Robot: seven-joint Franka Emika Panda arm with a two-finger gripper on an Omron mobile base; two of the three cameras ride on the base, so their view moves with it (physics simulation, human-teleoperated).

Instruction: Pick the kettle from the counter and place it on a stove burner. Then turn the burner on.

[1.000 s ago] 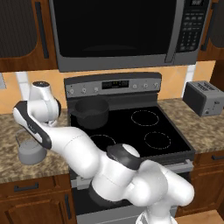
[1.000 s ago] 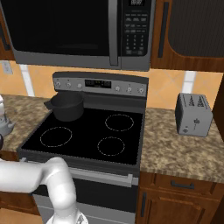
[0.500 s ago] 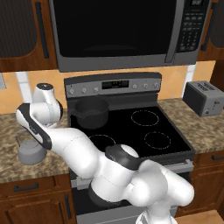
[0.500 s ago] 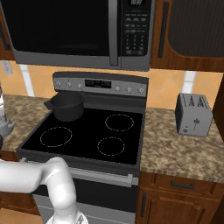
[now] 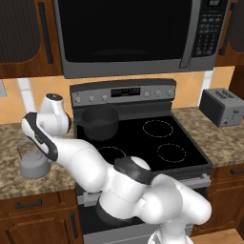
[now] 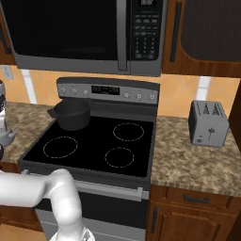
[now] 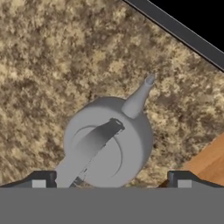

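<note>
The small grey kettle [image 5: 33, 163] stands upright on the brown granite counter [image 5: 12, 183] left of the stove. My arm bends down over it from above. In the hand view the kettle [image 7: 109, 144] lies straight below, handle across the lid, spout toward the upper right. My gripper [image 7: 109, 181] is open; its two fingertips [image 7: 40, 180] stand wide apart on either side of the kettle and do not touch it. The small front-right stove burner [image 5: 171, 152] [image 6: 119, 156] is bare.
A dark saucepan [image 5: 98, 122] [image 6: 71, 114] sits on the back-left ring. Knobs run along the stove's back panel [image 5: 124, 92]. A toaster [image 5: 221, 106] [image 6: 208, 123] is on the right counter, and a microwave [image 5: 128, 33] hangs above. The cooktop's edge [image 7: 183, 30] crosses the hand view's upper right.
The arm's upper joint has shifted slightly to the right above the kettle. The kettle has not moved.
</note>
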